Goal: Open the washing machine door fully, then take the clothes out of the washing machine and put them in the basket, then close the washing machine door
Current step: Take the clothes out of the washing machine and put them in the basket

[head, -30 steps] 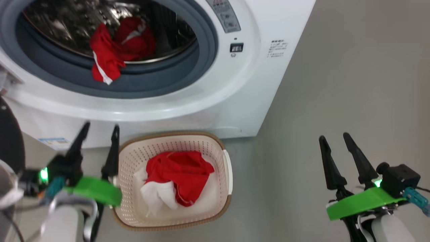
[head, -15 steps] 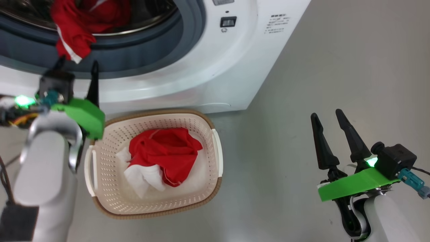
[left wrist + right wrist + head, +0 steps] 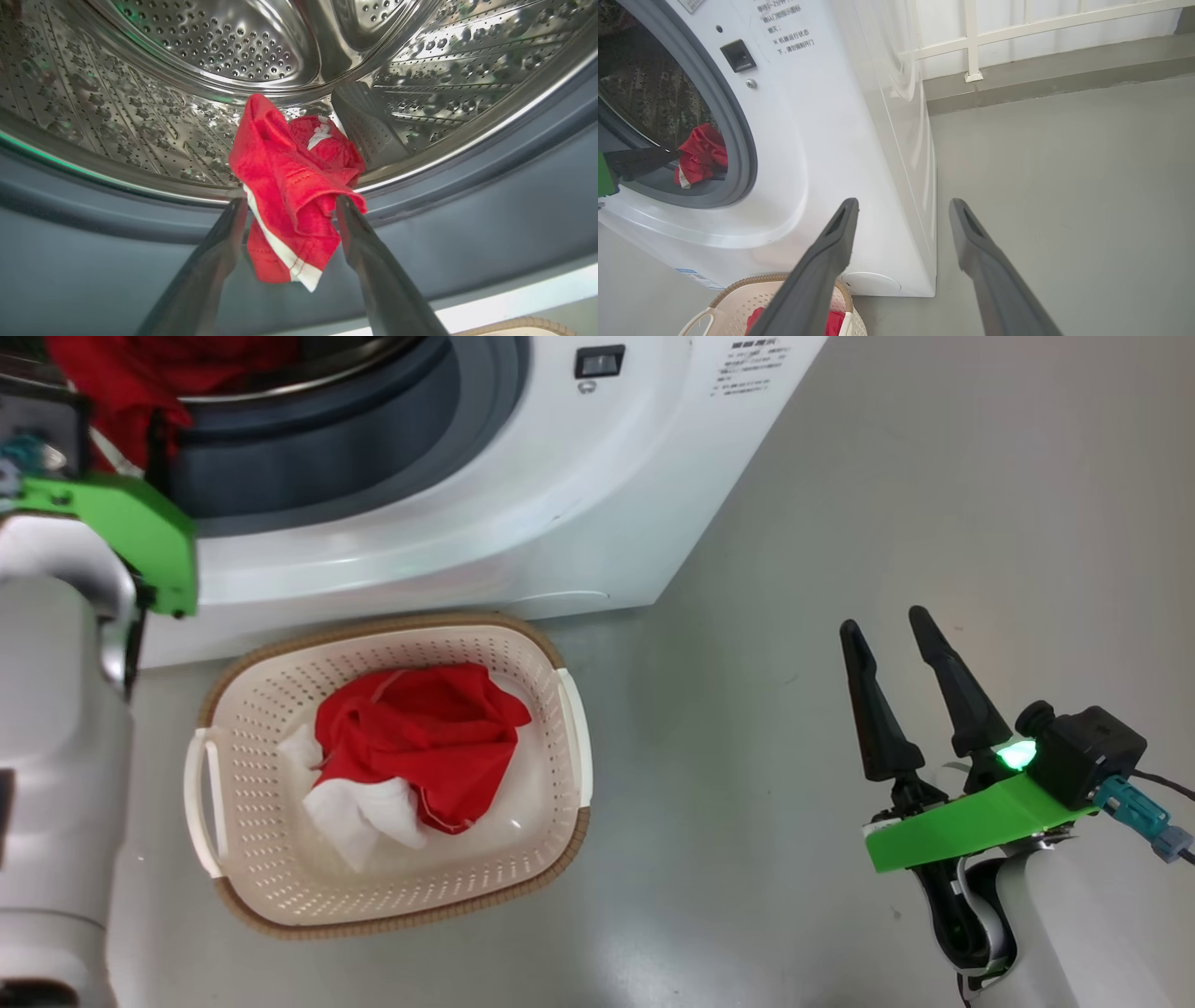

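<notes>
- The floor to the right of the machine is bare grey, running open to a low kerb and a white railing at the back.
- The washing machine stands ahead and to my left. Its right front corner edge drops straight to the floor.
- Its drum is perforated steel, ringed by a broad grey gasket whose lower lip slopes down towards me.
- The basket sits on the floor just before the machine's foot, its brown rim close under the white front. There is free floor on its right and near sides.
- Some clothes, red with white, lie heaped in the middle of the basket, below its rim.
- A red garment with white trim lies on the drum's front edge, one fold hanging over the gasket lip.
- My left gripper is at that lip, fingers spread wide with the hanging fold between their tips, not pinched.
- My right gripper hangs over bare floor well right of the basket, fingers spread and empty.
</notes>
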Tool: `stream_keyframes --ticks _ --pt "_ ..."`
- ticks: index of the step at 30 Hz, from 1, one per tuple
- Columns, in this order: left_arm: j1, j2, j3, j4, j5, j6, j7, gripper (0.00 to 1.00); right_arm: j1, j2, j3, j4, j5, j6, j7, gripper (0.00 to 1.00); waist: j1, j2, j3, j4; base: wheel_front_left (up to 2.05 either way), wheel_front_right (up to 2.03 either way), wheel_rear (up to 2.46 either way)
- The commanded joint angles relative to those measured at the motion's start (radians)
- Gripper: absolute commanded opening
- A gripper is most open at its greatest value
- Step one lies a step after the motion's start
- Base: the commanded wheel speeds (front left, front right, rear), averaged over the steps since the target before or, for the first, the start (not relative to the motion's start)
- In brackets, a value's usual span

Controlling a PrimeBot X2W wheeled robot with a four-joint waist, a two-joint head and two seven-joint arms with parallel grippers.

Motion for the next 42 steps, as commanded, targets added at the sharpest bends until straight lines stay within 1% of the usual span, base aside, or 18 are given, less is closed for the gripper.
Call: stream_keyframes --ticks 1,6,9,17,18,19,20,21,22,24,28,35,39,42 --pt "-0.032 0.054 0.02 -0.001 -0.01 0.01 -0.01 1.0 -0.007 0.001 0.023 -0.025 0.004 0.006 -0.006 1.0 0.0 0.0 0.013 -0.01 0.0 0.0 0.0" --pt "-0.096 0.07 0.021 0.103 -0.02 0.014 -0.013 1.0 -0.024 0.001 0.031 -0.027 0.008 0.006 -0.006 1.0 0.0 0.0 0.035 -0.025 0.0 0.0 0.0" --pt "-0.122 0.074 0.025 0.148 -0.033 0.008 -0.021 1.0 -0.027 0.001 0.033 -0.028 0.011 0.006 -0.006 1.0 0.0 0.0 0.043 -0.032 0.0 0.0 0.0" --pt "-0.159 0.089 0.022 0.212 -0.052 -0.005 -0.046 1.0 -0.031 0.001 0.037 -0.029 0.02 0.006 -0.006 1.0 0.0 0.0 0.051 -0.049 0.0 0.0 0.0" --pt "-0.16 0.089 0.021 0.216 -0.054 -0.006 -0.049 0.82 -0.031 0.001 0.038 -0.029 0.02 0.006 -0.006 1.0 0.0 0.0 0.052 -0.05 0.0 0.0 0.0" --pt "-0.161 0.089 0.02 0.219 -0.056 -0.01 -0.053 0.53 -0.032 0.001 0.038 -0.029 0.021 0.006 -0.006 1.0 0.0 0.0 0.052 -0.052 0.0 0.0 0.0" --pt "-0.162 0.091 0.018 0.222 -0.057 -0.013 -0.056 0.4 -0.032 0.001 0.039 -0.029 0.022 0.006 -0.006 1.0 0.0 0.0 0.052 -0.054 0.0 0.0 0.0" --pt "-0.162 0.093 0.017 0.225 -0.059 -0.015 -0.06 0.13 -0.033 0.001 0.039 -0.029 0.023 0.006 -0.006 1.0 0.0 0.0 0.051 -0.055 0.0 0.0 0.0" --pt "-0.162 0.094 0.018 0.227 -0.064 -0.021 -0.067 0.0 -0.033 0.001 0.038 -0.029 0.023 0.006 -0.006 1.0 0.0 0.0 0.051 -0.056 0.0 0.0 0.0" --pt "-0.162 0.094 0.019 0.232 -0.072 -0.031 -0.076 0.0 -0.032 0.001 0.035 -0.03 0.023 0.006 -0.006 1.0 0.0 0.0 0.049 -0.056 0.0 0.0 0.0" --pt "-0.159 0.088 0.017 0.237 -0.081 -0.035 -0.093 0.0 -0.03 0.001 0.03 -0.029 0.02 0.006 -0.006 1.0 0.0 0.0 0.044 -0.052 0.0 0.0 0.0" --pt "-0.127 0.056 0.028 0.237 -0.119 -0.053 -0.173 0.0 -0.018 0.001 0.017 -0.024 0.009 0.006 -0.006 1.0 0.0 0.0 0.005 -0.03 0.0 0.0 0.0" --pt "-0.083 0.04 0.033 0.202 -0.14 -0.065 -0.201 0.0 -0.007 0.001 0.012 -0.02 0.003 0.006 -0.006 1.0 0.0 0.0 -0.028 -0.019 0.0 0.0 0.0" --pt "-0.033 0.027 0.042 0.129 -0.158 -0.072 -0.205 0.0 0.005 0.001 0.006 -0.017 -0.004 0.006 -0.006 1.0 0.0 0.0 -0.051 -0.007 0.0 0.0 0.0"
